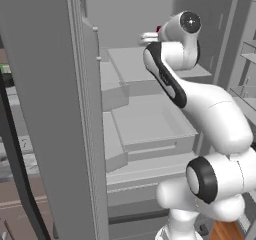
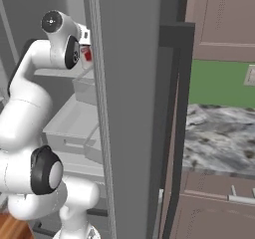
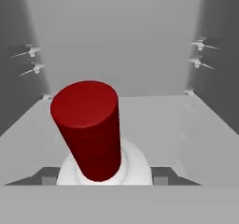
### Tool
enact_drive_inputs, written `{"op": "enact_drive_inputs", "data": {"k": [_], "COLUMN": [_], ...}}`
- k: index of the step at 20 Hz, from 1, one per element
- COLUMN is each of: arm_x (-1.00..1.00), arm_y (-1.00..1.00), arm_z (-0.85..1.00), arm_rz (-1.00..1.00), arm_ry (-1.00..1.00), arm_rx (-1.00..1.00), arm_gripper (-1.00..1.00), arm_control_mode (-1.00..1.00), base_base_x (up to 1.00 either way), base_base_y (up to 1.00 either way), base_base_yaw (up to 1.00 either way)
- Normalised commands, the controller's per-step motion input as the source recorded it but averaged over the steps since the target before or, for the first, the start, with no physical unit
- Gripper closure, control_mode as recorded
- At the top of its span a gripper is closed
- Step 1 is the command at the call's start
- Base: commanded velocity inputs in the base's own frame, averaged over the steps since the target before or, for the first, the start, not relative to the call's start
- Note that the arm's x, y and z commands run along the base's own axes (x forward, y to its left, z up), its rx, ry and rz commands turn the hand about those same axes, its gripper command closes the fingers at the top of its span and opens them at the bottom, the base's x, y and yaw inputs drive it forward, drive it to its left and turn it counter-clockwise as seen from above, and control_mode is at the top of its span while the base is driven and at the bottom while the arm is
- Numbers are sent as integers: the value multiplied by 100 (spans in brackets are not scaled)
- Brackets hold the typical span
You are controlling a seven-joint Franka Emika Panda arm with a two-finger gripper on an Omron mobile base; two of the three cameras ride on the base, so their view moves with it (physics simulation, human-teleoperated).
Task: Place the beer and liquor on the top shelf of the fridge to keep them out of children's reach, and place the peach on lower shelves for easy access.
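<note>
The white arm's two-finger gripper was inside the tall grey fridge, and its jaws were clamped on the liquor, a white, clear-looking bottle with a red cap. In the hand view the red cap rose between the two dark finger tips, with the white shoulder of the bottle under it. The bottle was held upright and high, probably because it had to go on the top shelf, the thin flat pale grey panel that lay below and ahead of it. I could not tell if the bottom of the bottle touched this panel. The lower shelves, with thick boxy fronts, were further down. In the right base view a red mark showed on the bottle, but no writing or brand could be read.
</note>
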Motion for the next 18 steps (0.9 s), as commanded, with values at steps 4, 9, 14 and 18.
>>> {"op": "enact_drive_inputs", "data": {"k": [4, 9, 14, 18], "arm_x": [61, 61, 57, 51], "arm_y": [1, 0, 1, 3], "arm_z": [-7, -26, -32, -26], "arm_rz": [0, 0, 0, 0], "arm_ry": [-10, 0, 0, 0], "arm_rx": [0, 0, 0, 0], "arm_gripper": [100, 100, -100, -100], "arm_control_mode": [-100, -100, -100, -100], "base_base_x": [0, 0, 0, 0], "base_base_y": [0, 0, 0, 0], "base_base_yaw": [0, 0, 0, 0]}}
